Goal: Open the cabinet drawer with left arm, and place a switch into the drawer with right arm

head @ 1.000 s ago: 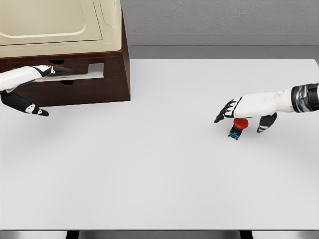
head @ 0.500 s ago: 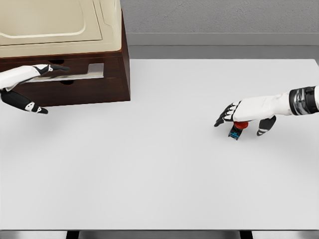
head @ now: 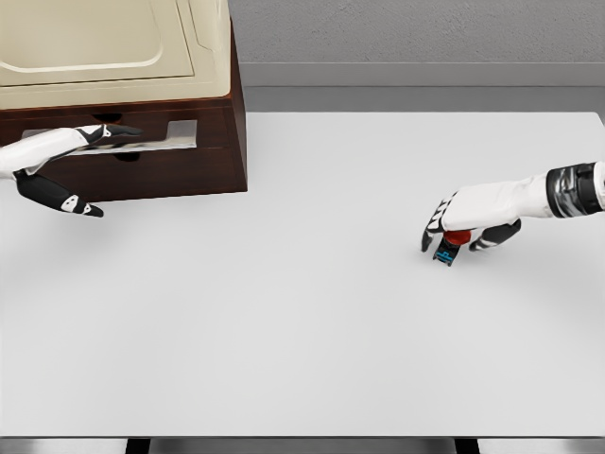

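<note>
White right hand curled down over small red-capped switch on white table, fingers closing round it; white left hand with fingers extended at drawer front of dark brown wooden cabinet, gripping nothing

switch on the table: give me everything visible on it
The switch is small, with a round red cap above a dark body that shows a blue patch low on its front. It looks like plastic. It sits on the white table, right of centre, tilted rather than upright. The right hand arches over it, fingers curled down around the cap, covering its top. Whether it is lifted off the table cannot be told.
</note>
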You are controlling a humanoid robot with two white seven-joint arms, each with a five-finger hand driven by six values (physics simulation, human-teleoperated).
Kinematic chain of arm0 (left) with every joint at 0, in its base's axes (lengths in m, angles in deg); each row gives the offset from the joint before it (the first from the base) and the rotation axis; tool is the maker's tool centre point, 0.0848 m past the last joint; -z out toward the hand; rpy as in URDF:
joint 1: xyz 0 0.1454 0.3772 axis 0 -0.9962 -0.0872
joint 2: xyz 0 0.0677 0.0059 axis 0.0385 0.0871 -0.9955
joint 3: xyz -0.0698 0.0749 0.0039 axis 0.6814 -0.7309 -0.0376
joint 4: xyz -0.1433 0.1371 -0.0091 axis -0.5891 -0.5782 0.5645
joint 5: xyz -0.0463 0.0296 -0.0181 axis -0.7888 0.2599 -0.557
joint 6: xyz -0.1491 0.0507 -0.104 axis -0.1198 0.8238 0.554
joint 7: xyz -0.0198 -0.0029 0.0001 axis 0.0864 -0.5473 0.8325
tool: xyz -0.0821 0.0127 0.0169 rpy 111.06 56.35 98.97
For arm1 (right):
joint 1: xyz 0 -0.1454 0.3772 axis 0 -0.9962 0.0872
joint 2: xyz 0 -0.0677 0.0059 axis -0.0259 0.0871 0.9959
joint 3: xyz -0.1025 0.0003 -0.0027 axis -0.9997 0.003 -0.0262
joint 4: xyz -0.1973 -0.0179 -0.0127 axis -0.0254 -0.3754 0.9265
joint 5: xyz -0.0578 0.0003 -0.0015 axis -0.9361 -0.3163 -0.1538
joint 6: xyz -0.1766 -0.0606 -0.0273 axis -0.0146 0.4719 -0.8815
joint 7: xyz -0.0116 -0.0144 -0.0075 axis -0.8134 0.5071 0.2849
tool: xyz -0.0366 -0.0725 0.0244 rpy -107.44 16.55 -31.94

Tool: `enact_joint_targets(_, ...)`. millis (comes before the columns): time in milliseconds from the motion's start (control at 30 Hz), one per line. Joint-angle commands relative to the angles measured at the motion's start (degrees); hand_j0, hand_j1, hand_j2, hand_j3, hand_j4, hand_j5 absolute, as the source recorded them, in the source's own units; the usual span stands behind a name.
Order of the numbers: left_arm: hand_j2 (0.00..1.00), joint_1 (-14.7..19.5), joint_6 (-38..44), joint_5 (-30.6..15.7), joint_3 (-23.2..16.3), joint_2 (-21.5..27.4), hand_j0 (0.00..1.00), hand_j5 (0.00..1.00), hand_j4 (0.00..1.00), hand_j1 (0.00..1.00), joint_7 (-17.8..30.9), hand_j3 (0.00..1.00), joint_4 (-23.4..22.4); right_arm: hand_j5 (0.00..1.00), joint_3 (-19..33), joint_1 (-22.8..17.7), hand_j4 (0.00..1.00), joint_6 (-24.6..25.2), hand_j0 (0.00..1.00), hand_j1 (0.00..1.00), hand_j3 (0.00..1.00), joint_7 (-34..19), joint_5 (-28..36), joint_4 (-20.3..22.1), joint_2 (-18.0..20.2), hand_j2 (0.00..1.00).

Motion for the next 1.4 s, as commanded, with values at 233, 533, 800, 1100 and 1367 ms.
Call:
enact_joint_targets(233,1.00,-0.26,0.12,-0.97,-0.47,0.13,1.00,1.00,1.00,1.00,0.34,1.00,0.00,0.50,0.07,-0.18,0.50,0.09,0.50,0.50,0.50,-0.01,0.23,-0.14,-1.02,0.50)
enact_joint_targets(533,1.00,-0.70,0.12,-1.32,-0.38,0.83,1.00,1.00,1.00,1.00,1.83,1.00,1.32,0.51,0.94,0.61,0.51,0.09,0.51,0.51,0.51,0.08,0.32,1.97,-0.93,0.51)
enact_joint_targets(800,1.00,-0.70,0.12,-3.43,-0.03,2.50,1.00,1.00,1.00,1.00,2.71,1.00,3.96,0.51,3.41,1.76,0.51,0.09,0.51,0.51,0.51,0.17,0.41,4.78,-0.93,0.51)
enact_joint_targets(1100,1.00,-0.79,0.12,-4.66,-0.03,3.82,1.00,1.00,1.00,1.00,3.24,1.00,5.63,0.51,4.55,2.64,0.51,0.09,0.51,0.51,0.51,0.34,0.85,7.15,-1.20,0.51)
enact_joint_targets(1367,1.00,-0.88,0.12,-5.28,-0.03,4.35,1.00,1.00,1.00,1.00,3.15,1.00,5.54,0.51,5.51,3.69,0.51,0.09,0.51,0.51,0.51,0.78,1.11,8.74,-1.37,0.51)
